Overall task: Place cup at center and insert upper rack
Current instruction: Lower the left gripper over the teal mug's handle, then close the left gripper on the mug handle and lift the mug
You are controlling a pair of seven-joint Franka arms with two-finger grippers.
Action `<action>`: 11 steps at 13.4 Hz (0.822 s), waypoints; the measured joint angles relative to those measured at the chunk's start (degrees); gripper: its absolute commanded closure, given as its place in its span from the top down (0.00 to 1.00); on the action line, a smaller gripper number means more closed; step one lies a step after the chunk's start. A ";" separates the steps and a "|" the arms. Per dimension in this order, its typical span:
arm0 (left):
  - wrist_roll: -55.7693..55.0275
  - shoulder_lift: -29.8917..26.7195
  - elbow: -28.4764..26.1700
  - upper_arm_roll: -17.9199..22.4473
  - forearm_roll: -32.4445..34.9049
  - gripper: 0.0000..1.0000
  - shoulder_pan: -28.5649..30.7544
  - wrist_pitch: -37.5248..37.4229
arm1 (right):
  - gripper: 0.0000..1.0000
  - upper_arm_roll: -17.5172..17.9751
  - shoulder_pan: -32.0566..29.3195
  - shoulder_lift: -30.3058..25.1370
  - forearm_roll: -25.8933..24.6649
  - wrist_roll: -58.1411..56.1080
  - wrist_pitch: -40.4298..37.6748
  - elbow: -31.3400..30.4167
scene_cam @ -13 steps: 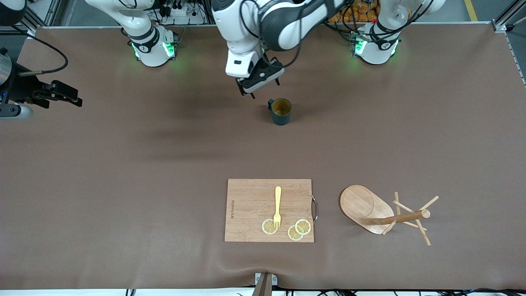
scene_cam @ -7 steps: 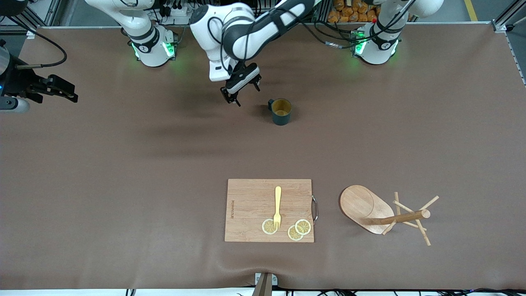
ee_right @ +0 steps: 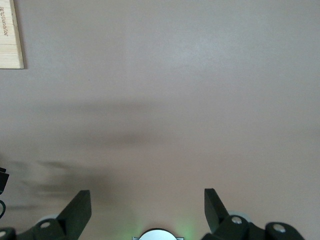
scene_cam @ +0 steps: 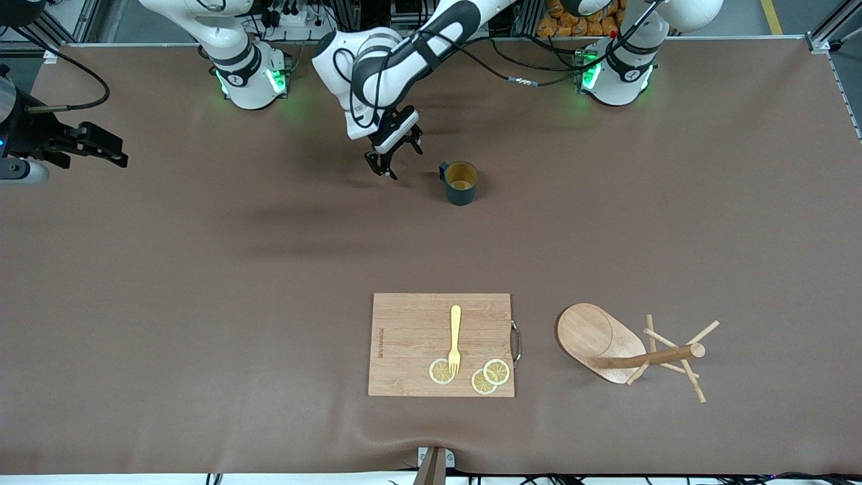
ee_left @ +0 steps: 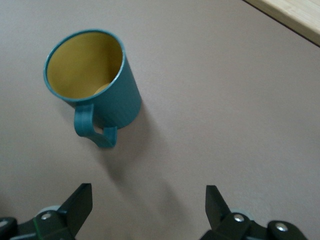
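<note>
Upright beside our spread-open left tool (scene_cam: 394,160), ribbed dark teal mug (scene_cam: 461,182) points its handle toward it; right tool (scene_cam: 111,151) waits, fingers apart.

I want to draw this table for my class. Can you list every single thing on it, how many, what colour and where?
cup: one, dark teal with a yellowish inside, upright, close to the robots' bases.
upper rack: one, light wood, lying tipped over near the front camera, toward the left arm's end.
cutting board: one, light wood, near the front camera, beside the upper rack.
fork: one, yellow, on the cutting board.
lemon slices: three, yellow, on the cutting board by the fork's prongs.
table: one, brown.
left gripper: one, black, open, beside the cup's handle.
right gripper: one, black, open, waiting over the table's right-arm end.
</note>
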 measured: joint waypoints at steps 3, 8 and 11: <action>-1.13 1.15 -0.02 0.06 0.26 1.00 -0.97 -3.69 | 1.00 0.06 0.02 0.00 0.00 0.01 -0.12 -0.01; -3.81 1.40 -0.37 0.10 0.95 1.00 -2.05 -9.75 | 1.00 0.09 0.02 0.00 0.08 0.02 -0.10 -0.05; -8.39 2.60 -0.79 0.11 4.78 1.00 -2.47 -10.10 | 1.00 0.26 0.05 0.00 0.16 0.07 -0.06 -0.05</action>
